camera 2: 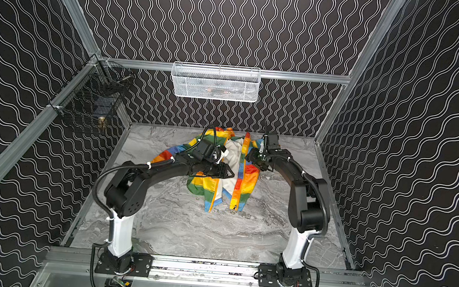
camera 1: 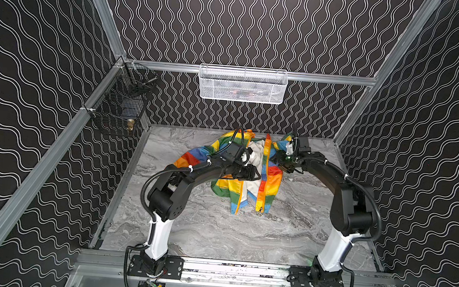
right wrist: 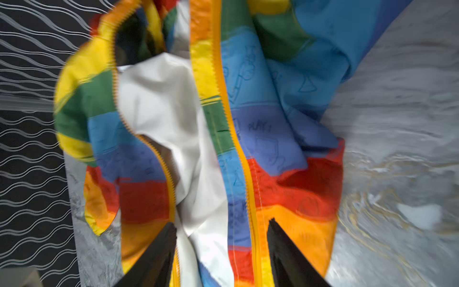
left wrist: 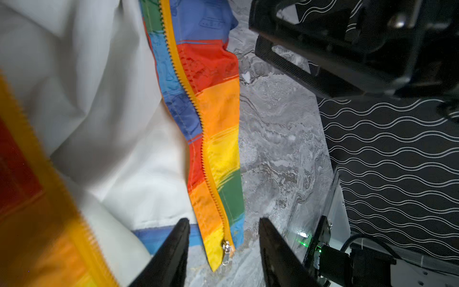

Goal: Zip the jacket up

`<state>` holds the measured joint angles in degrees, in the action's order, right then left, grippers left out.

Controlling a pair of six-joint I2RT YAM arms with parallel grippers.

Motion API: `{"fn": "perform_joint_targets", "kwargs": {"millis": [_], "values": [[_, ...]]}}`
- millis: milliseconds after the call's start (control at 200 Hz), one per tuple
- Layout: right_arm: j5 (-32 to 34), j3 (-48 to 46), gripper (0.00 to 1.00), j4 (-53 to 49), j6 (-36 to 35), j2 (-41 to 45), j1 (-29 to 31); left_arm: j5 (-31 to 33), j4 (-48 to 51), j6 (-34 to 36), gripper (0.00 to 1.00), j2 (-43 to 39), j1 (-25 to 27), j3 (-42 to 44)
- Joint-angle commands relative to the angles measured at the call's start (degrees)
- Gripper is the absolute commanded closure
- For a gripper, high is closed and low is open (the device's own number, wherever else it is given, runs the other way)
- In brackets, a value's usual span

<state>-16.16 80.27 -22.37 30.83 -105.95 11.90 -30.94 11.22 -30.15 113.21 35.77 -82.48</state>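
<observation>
Right wrist view: jacket point(right wrist: 259, 128) reads "PLAY"; left end effector point(left wrist: 223, 221), right end effector point(right wrist: 221, 222) agape.

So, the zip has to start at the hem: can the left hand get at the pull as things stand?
Probably yes. The pull lies bare at the hem of the jacket, no fold over it, and the left hand is open with the pull ahead between its fingers.

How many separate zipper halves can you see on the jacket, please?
2: one orange zipper half edges the front panel on the left in both top views; the other, carrying the slider, edges the right panel. White lining lies between them.
</observation>
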Motion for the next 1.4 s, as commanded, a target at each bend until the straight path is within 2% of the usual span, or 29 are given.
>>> {"fn": "perform_joint_targets", "kwargs": {"millis": [0, 135, 270, 500, 611, 781, 911, 1206, 1391], "values": [[0.11, -2.39, 0.42, -1.27, -0.35, 4.41, 0.1, 2.45, 2.14, 1.28, 0.52, -5.55, 0.61, 3.41], [-2.18, -7.63, 0.47, -0.3, 0.56, 10.38, 0.75, 6.94, 5.07, 0.97, 0.52, -14.41, 0.61, 10.04], [-3.17, -12.08, 0.5, 1.18, 2.54, 14.46, 4.52, 12.17, 8.5, 0.4, 0.51, -22.88, -0.29, 16.54], [-6.11, -14.94, 0.48, 7.55, 9.14, 13.59, 15.14, 12.7, 7.3, -4.52, 0.51, -32.32, -6.77, 28.63], [-7.63, -15.15, 0.49, 11.05, 11.72, 10.41, 18.93, 10.77, 4.94, -7.02, 0.53, -32.8, -8.26, 32.71], [-5.72, -14.32, 0.52, 11.64, 12.66, 5.68, 23.09, 6.95, -2.25, -12.02, 0.54, -32.37, -9.05, 38.12], [-4.1, -15.21, 0.54, 11.44, 12.67, 3.88, 23.5, 5.32, -6.47, -13.71, 0.53, -31.09, -9.06, 40.32], [-6.59, -17.24, 0.54, 14.95, 14.21, 0.55, 23.87, 3.83, -9.61, -14.23, 0.53, -28.62, -9.1, 41.52], [-7.64, -19.25, 0.49, 17.37, 15.6, 0.74, 23.87, 2.61, -11.5, -14.54, 0.57, -26.9, -9.06, 41.94]]}}
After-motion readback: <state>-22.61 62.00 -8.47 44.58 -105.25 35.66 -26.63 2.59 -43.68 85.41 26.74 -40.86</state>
